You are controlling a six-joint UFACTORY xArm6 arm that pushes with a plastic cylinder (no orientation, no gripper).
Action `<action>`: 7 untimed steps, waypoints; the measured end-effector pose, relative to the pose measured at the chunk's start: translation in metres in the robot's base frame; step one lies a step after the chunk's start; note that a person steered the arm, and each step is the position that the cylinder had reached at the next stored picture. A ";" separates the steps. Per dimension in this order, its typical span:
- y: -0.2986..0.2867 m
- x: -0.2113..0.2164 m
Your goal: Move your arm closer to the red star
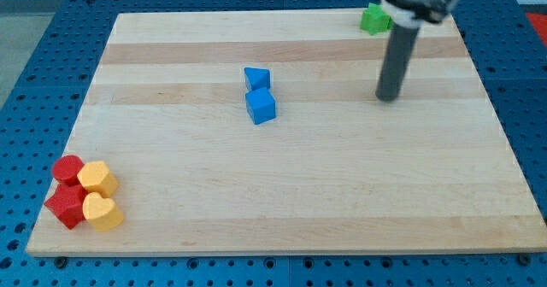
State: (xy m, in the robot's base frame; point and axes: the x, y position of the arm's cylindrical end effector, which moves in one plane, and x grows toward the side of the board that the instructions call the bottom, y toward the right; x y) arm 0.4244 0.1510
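Progress looks basically nil so far: my tip (389,97) sits up around 2 o'clock on the wooden board (299,193), just below the green block (373,19), while the red star (66,207) is way down at 8 o'clock, packed against a red cylinder (67,168) and two yellow blocks (98,178) (102,213). No pincer here, just a rod. Two blue blocks (257,79) (261,107) sit mid-board, probably close to a straight path. Blue pegboard table (34,82) underneath.

Our arm shows here only as its lowest part: a straight, dark grey cylindrical rod with a smooth matte surface, ending in my tip (389,97), a flat round end. Above the rod we see a wider dark housing edged by a pale, whitish ring, cut off by the view's top, without visible cables, screws or markings.
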 end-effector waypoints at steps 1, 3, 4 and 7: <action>-0.025 0.073; -0.149 0.184; -0.209 0.194; -0.337 0.194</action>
State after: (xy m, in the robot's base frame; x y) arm 0.6186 -0.1863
